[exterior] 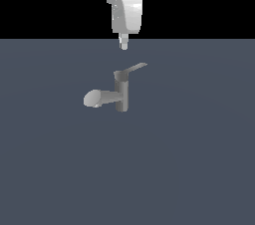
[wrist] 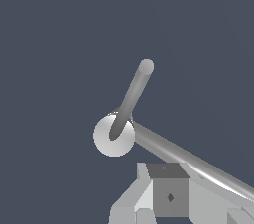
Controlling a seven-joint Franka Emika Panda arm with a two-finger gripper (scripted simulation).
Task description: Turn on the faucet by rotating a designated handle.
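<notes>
Grey faucet, hand above handle, touching nothing

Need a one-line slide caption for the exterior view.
Panda gripper hovers above a grey faucet, clear of its thin handle; spout points toward the exterior view's left.

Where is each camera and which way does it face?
Exterior view: off the arm, looking somewhat down at the faucet side-on; the arm hangs above it, claw tip down.
Wrist view: on the wrist, looking down on the handle; part of the claw shows.
Both show the faucet, handle and grey floor.
</notes>
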